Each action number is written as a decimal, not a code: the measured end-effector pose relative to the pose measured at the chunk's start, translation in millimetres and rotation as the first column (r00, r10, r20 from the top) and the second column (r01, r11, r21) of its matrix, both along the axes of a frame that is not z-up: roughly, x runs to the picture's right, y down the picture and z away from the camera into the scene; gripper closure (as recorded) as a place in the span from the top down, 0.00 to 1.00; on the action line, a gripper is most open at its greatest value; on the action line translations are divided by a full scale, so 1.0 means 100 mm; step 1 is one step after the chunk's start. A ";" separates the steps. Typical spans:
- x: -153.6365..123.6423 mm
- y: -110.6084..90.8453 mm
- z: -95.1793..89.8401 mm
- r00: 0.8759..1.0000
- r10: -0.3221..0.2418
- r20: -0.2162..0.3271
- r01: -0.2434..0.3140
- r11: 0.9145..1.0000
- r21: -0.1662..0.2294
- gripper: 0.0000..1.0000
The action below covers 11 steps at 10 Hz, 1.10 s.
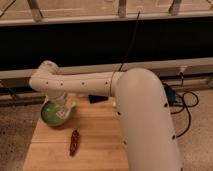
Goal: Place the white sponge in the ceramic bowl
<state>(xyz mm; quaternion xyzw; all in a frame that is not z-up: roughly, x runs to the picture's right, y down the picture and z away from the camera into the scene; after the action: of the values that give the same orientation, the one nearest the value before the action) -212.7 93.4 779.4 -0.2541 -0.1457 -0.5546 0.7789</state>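
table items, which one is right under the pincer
The green ceramic bowl at the table's back left corner: the pincer hangs over it. The dark reddish item lies nearer the front, apart from the arm.

The robot's arm [90,84] is a thick, smooth tube in off-white with a matte plastic look. The nearest segment [147,125] is a broad rounded shell that fills the lower right of the view. A row of small dark dots, like screw holes, runs along the slimmer forearm and around its rounded elbow end [46,80]. The gripper [62,106], pale and greyish, sits below that elbow over the green bowl.
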 end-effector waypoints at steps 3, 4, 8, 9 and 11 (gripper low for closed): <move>-0.08 0.00 0.03 1.000 -0.006 0.007 0.006 1.000 -0.001 0.54; -0.10 0.00 0.04 1.000 -0.009 0.009 0.009 1.000 0.000 0.64; -0.13 0.01 0.07 1.000 -0.013 0.012 0.013 1.000 -0.002 0.80; -0.16 0.01 0.08 1.000 -0.016 0.014 0.016 1.000 -0.002 0.80; -0.16 0.00 0.10 1.000 -0.014 0.014 0.014 1.000 -0.001 0.80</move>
<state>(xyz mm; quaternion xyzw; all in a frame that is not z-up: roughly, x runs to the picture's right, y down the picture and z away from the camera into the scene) -228.4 93.9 789.1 -0.2516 -0.1494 -0.5618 0.7738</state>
